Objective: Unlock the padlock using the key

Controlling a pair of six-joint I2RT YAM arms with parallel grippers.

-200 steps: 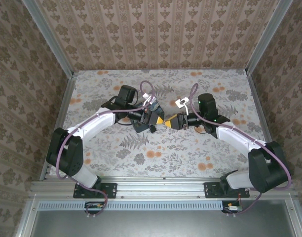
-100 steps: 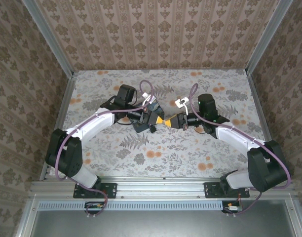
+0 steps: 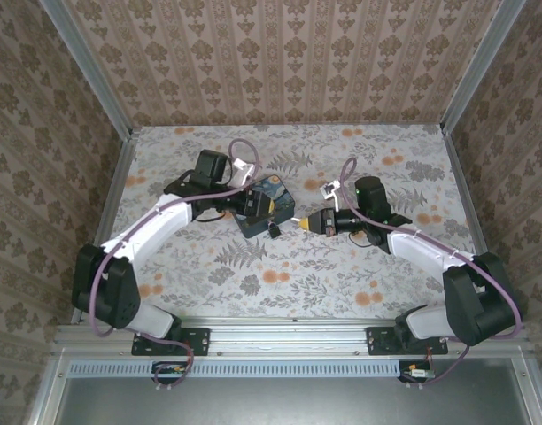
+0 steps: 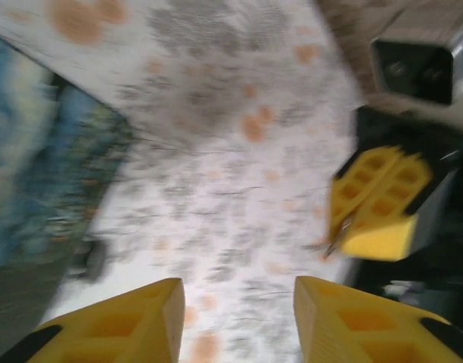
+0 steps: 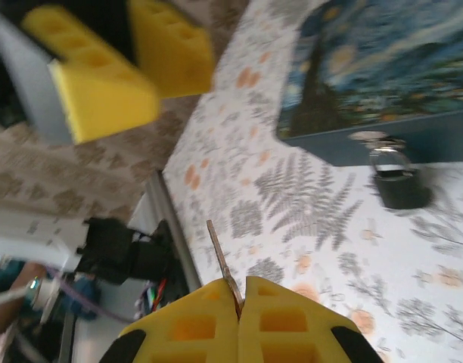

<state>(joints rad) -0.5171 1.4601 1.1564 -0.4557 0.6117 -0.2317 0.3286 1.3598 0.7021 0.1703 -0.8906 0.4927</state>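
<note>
Right wrist: right fingers [image 5: 284, 318] pinch the key [image 5: 222, 268], left fingers [image 5: 95, 94] gape empty, and the blade leans left, so it would meet the padlock [image 5: 402, 187] at a slant.

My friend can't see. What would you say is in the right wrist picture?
The right hand is shut on a thin key that sticks up from its yellow fingertips. Ahead, a small black padlock lies on the flowery table, right by a dark-blue box. The left hand, open, hangs at the top left.
</note>
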